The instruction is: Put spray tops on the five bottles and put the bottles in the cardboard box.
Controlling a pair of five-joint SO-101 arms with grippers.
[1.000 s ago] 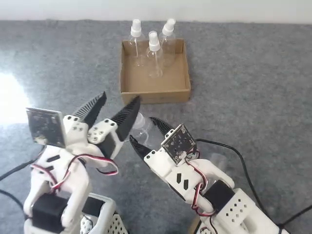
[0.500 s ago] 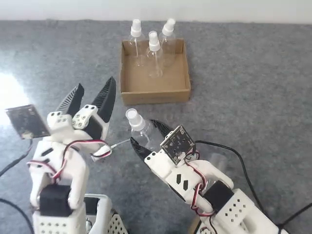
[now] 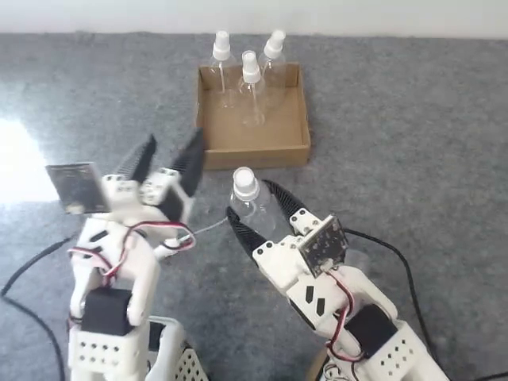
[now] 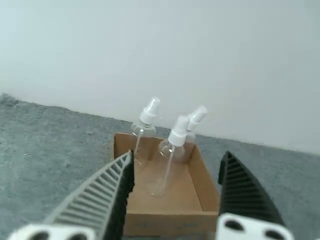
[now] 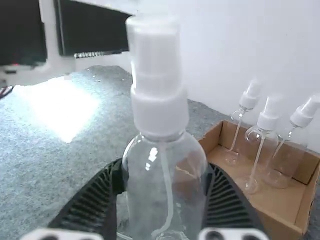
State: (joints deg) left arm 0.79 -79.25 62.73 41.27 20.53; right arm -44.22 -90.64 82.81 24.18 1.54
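Fingers (image 5: 95, 200) of right gripper (image 3: 254, 211) squeeze clear bottle (image 5: 165, 170) with white spray top (image 5: 155, 75), upright, just in front of cardboard box (image 3: 252, 152), maybe lifted off table (image 3: 413, 119). Left gripper (image 3: 171, 151) wide open, holds nothing, near box. Three topped bottles (image 3: 251, 79) stand inside box.

Three bottles (image 3: 251, 79) in the cardboard box (image 3: 252, 155), a fourth bottle (image 3: 254, 210) held outside it
The three are clear with white spray tops and stand upright, close together at the open box's far end. The fourth bottle, clear, its white spray top (image 3: 244, 183) on, is upright near the box's front wall, clamped between the right gripper's (image 3: 255, 205) fingers.
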